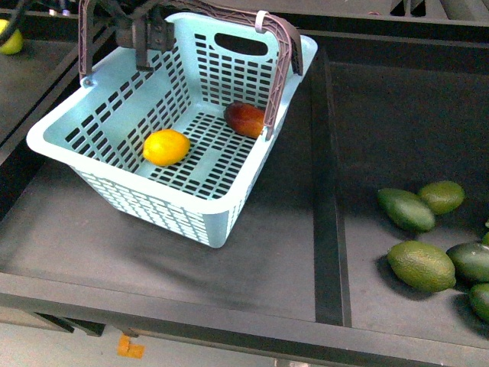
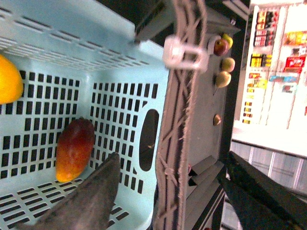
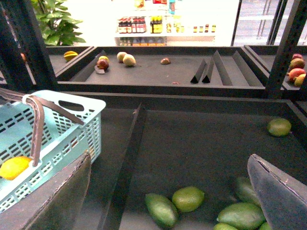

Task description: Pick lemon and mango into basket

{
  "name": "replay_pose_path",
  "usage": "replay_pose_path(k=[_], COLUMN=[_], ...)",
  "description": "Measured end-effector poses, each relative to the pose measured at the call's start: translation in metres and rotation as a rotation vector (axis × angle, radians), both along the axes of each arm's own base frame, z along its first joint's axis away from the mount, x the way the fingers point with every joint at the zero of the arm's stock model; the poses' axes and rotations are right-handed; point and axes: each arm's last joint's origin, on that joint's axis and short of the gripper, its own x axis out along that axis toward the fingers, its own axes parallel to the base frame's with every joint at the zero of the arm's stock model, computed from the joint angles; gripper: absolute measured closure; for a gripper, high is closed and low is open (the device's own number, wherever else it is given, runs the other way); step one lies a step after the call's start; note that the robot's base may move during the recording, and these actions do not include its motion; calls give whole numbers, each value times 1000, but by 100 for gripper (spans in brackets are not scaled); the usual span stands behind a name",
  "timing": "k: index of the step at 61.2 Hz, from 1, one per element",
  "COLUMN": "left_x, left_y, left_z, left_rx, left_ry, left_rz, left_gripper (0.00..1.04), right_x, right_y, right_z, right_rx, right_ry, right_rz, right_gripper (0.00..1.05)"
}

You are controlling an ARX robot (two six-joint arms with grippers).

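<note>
Lemon (image 1: 166, 147) and mango (image 1: 245, 119) lie apart on the basket (image 1: 114, 195) floor, left gripper (image 2: 158, 191) spread astride the handle (image 1: 280, 61), apparently untouched, right gripper (image 3: 168, 191) spread, empty; a careless retreat might snag it, tipping fruit out.

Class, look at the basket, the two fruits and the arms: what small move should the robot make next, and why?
Probably just draw the left gripper up and away from the basket. The lemon and the mango both already lie inside it, so nothing seems left to pick. The right gripper is open and empty above the green fruits, which aren't part of the task.
</note>
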Motion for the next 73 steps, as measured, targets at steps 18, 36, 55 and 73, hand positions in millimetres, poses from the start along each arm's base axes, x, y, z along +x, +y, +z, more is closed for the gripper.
replay_pose_path(k=[18,36,55,73], left_x=[-70,-180,-240,-273], left_y=[47,106,126,139], left_z=[20,12,-4,-3], left_rx=[330,1391,1429,1434], left_ry=[-112,-368,-359,-361], left_rz=[-221,-448,-460,-458], left_gripper=[24,95,101,101], right_x=[0,0,0,0], right_y=[0,0,0,0], right_z=[0,0,0,0], right_rx=[0,0,0,0], right_ry=[0,0,0,0], right_rz=[2,0,0,0], right_gripper=[9,9,9,9])
